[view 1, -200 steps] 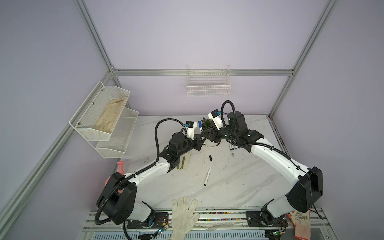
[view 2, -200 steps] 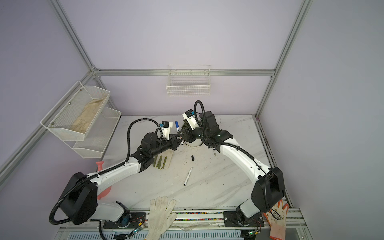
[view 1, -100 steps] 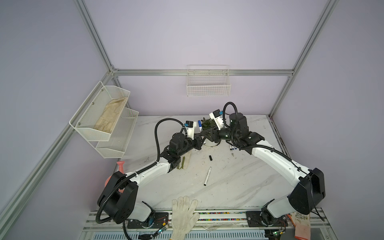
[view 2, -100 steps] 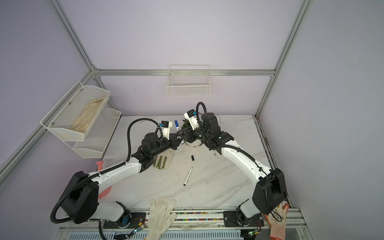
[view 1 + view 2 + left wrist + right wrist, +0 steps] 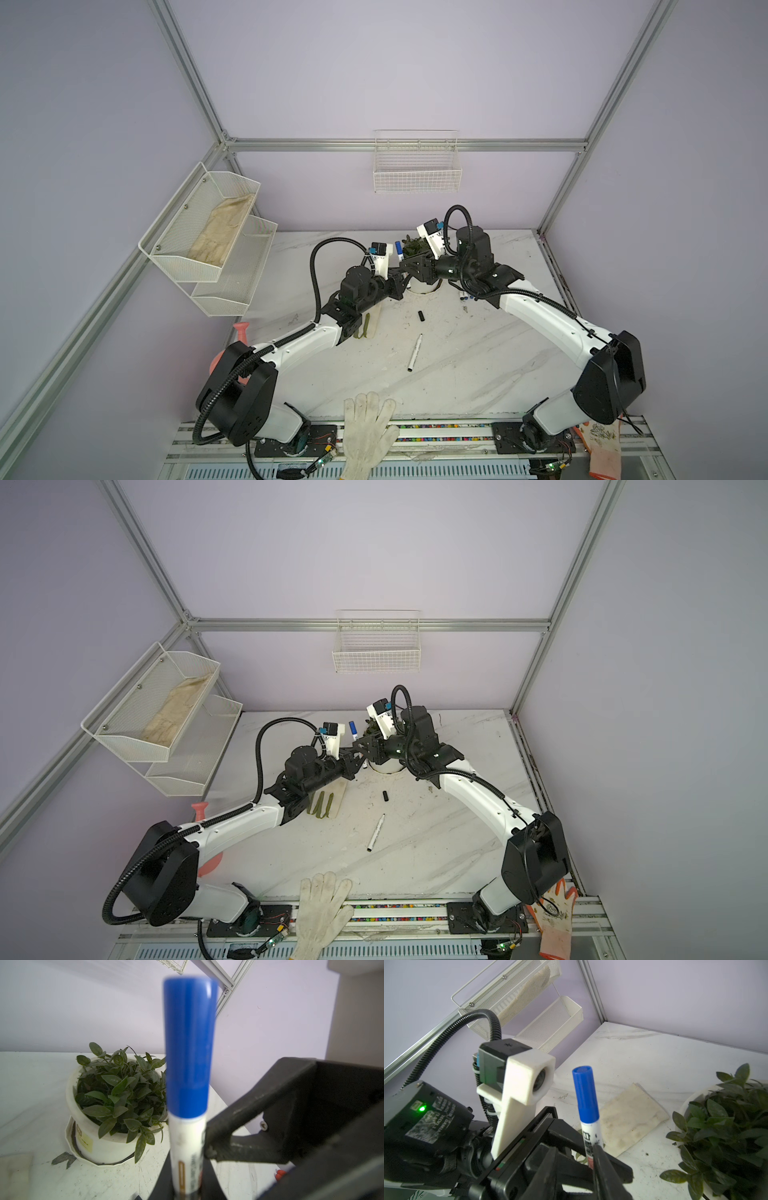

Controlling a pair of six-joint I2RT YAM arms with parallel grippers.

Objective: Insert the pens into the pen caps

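1 blue-capped pen [image 5: 589,1132] upright, pinched by left gripper [image 5: 400,276], right gripper [image 5: 574,1147] spread beside it

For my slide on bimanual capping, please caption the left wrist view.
Left gripper grips a white pen by its barrel, blue cap on, with a potted plant behind.

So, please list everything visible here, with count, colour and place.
White-barrelled marker pen with blue cap: one, upright in left gripper.
White marker pen, loose: one, table centre.
Short black plastic cap: one, loose on table.
Further pens: count unclear, beside right arm.
Green plant in white pot: one, table rear.
Olive-green strips: three, on beige cloth.
White two-tier mesh shelf: one, left wall.
White wire basket: one, back wall.
White fabric glove: one, front edge.
Orange-and-white glove: one, front right.
Red object: one, left edge.
Left gripper: black, shut on blue-capped pen.
Right gripper: black, at that pen's barrel, grip unclear.
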